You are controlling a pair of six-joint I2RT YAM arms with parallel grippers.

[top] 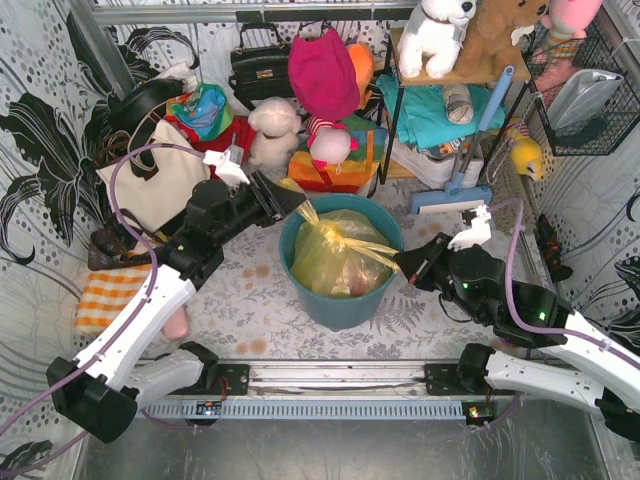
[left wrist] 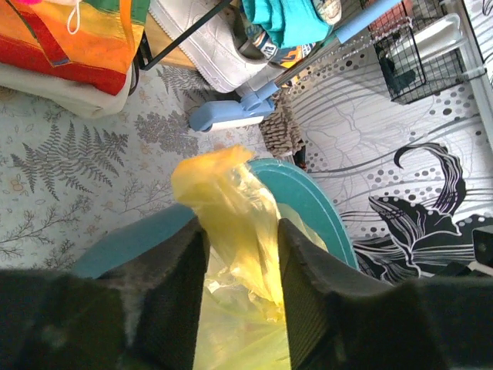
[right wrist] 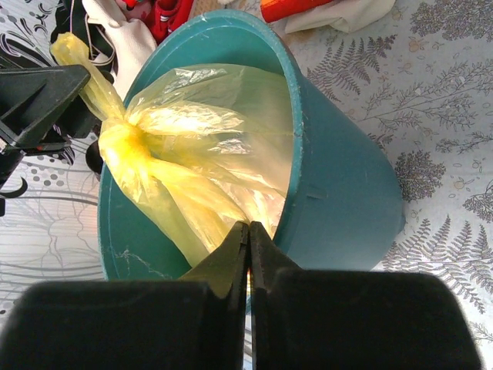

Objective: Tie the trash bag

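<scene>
Right gripper [right wrist: 248,230] clamped on one tail of the trash bag [top: 335,255], bag inside the bucket [top: 345,312]; left gripper [left wrist: 240,227] straddles the other tail above the bucket's rim, can't tell if pinched. Risk: unpinched tail slips out on pull

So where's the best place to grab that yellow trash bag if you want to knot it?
Take the trash bag by one of its twisted tails, not the puffy body. Each tail sticks out sideways over the rim of the teal bucket, thin enough to pinch, so come in level from outside the bucket, across the tail.
</scene>
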